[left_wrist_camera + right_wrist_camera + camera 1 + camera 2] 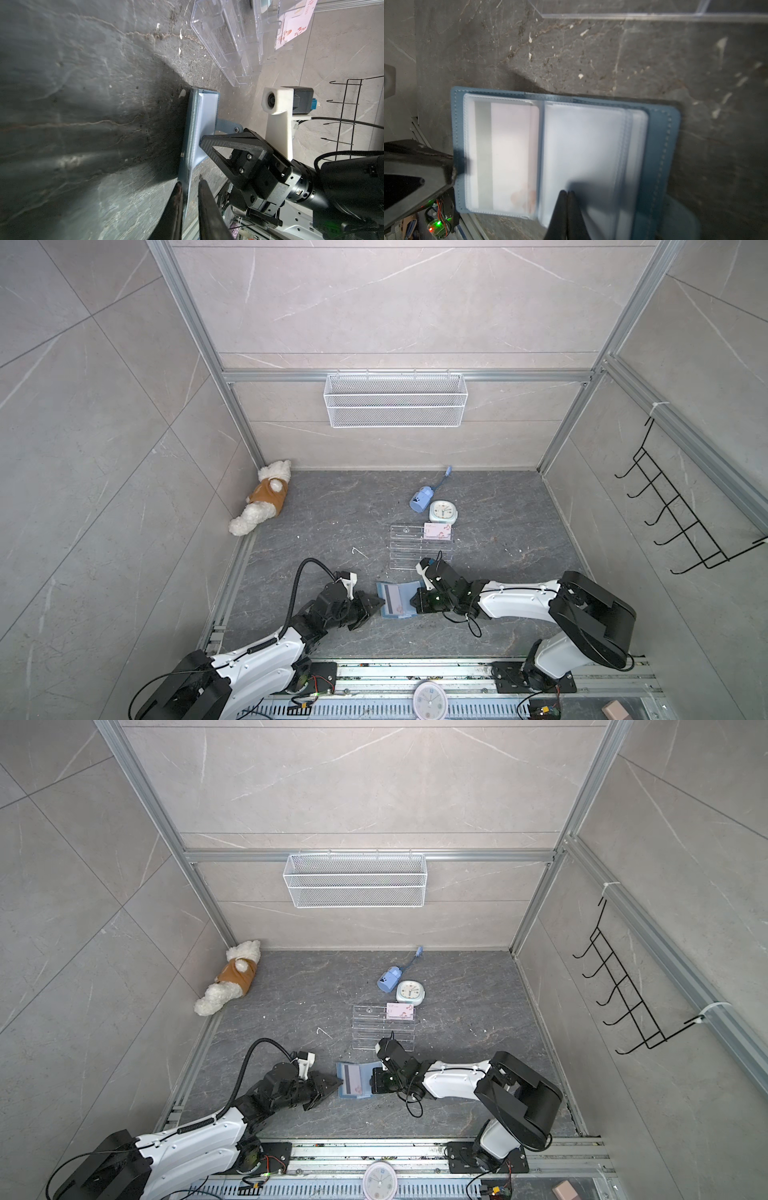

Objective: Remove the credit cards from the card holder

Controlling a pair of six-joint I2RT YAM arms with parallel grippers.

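Note:
The dusty-blue card holder (405, 587) (365, 1069) lies open on the dark floor between both grippers, its clear sleeves facing up. A pale pink credit card (392, 598) (512, 149) with a dark stripe sits in the left-hand sleeve. My left gripper (379, 602) (189, 182) is closing on the holder's left edge (192, 158), which runs between its fingers. My right gripper (415, 598) (566, 192) is shut and empty, with its tips pressed on the right-hand sleeves (583, 145). Another credit card (437, 531) (295, 27) stands in the clear rack.
A clear acrylic tiered rack (419, 547) stands just behind the holder, with a small clock (443, 512) and a blue gadget (421, 498) beyond it. A plush dog (262, 502) lies in the back left corner. A wire basket (395, 400) hangs on the back wall and black hooks (681, 522) on the right wall.

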